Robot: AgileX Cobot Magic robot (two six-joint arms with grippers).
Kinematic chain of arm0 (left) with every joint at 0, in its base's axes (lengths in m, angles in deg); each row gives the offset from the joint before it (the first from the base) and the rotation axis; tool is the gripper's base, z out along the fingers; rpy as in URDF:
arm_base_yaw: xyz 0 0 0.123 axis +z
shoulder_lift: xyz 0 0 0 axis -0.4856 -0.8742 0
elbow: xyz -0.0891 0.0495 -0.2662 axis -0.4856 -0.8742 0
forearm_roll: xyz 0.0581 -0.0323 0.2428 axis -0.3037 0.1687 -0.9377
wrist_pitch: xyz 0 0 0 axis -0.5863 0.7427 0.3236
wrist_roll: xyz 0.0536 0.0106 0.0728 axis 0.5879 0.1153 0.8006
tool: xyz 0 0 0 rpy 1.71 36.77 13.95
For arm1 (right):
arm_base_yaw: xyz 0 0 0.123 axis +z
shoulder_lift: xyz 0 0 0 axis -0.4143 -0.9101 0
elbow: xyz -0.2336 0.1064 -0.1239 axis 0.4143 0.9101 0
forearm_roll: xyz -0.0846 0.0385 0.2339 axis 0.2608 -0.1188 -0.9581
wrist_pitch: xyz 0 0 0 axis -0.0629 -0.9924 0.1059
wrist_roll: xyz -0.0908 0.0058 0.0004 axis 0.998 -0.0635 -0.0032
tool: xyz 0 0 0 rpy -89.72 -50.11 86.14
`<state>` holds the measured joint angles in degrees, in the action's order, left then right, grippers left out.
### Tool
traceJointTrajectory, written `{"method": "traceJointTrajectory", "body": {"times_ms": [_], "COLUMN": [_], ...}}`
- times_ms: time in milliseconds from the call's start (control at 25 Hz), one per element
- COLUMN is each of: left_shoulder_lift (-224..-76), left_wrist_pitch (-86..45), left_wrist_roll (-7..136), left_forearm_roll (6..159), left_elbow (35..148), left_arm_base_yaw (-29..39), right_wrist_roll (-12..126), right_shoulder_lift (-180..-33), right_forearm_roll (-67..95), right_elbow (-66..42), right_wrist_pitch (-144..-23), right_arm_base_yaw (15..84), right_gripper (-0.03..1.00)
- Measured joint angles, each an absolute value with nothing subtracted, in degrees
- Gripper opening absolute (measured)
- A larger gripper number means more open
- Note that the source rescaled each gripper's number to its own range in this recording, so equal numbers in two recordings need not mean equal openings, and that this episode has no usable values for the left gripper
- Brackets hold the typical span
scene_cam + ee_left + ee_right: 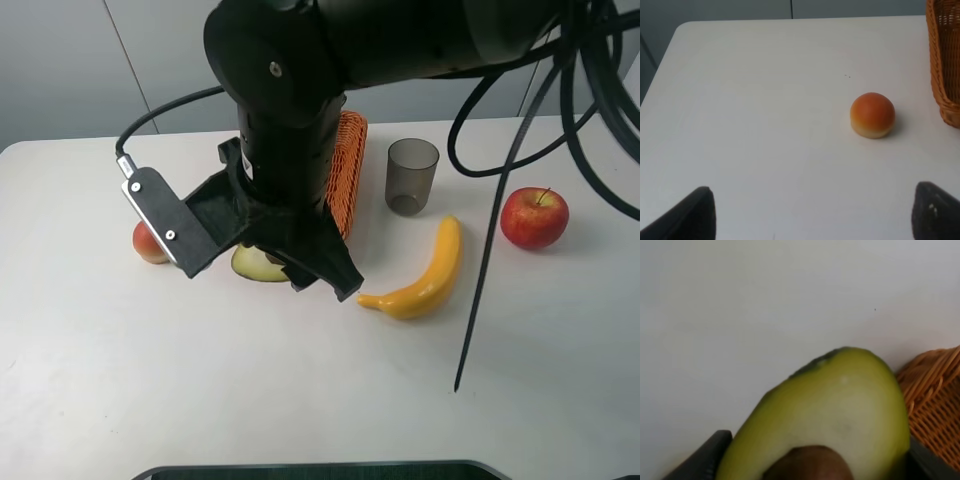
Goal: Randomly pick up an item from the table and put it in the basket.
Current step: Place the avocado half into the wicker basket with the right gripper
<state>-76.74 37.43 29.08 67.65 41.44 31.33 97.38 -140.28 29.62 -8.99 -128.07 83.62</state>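
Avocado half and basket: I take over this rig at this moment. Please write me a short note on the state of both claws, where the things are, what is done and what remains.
Left claw: open and empty over the table, facing the peach.
Right claw: closed, jaws on either side of the avocado half; holding it.
Avocado half: held above the table in the right claw, close beside the basket.
Done: right claw closed around the avocado half, half lifted.
Remaining: carry over the basket, release.
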Motion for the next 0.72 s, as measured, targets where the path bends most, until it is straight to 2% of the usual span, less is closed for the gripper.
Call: {"method": "traceJointTrajectory", "body": {"times_ms": [360, 720], "left_shoulder_lift": [-76.7, -76.7], "left_wrist_pitch": [37.4, 37.4], "left_wrist_roll": [29.1, 29.1], "left_forearm_roll": [67.6, 67.6], "left_elbow": [41.4, 41.4], "left_arm_base_yaw": [31.3, 31.3], "right_wrist_roll": [88.1, 86.9], "right_shoulder_lift": [-140.3, -140.3], "right_forearm_roll": [28.1, 23.4], "right_elbow": [-9.0, -9.0], "right_wrist_pitch": [-128.3, -123.7], "right_arm_base_yaw": [79.4, 73.8], "right_gripper": [0.00, 0.00]}}
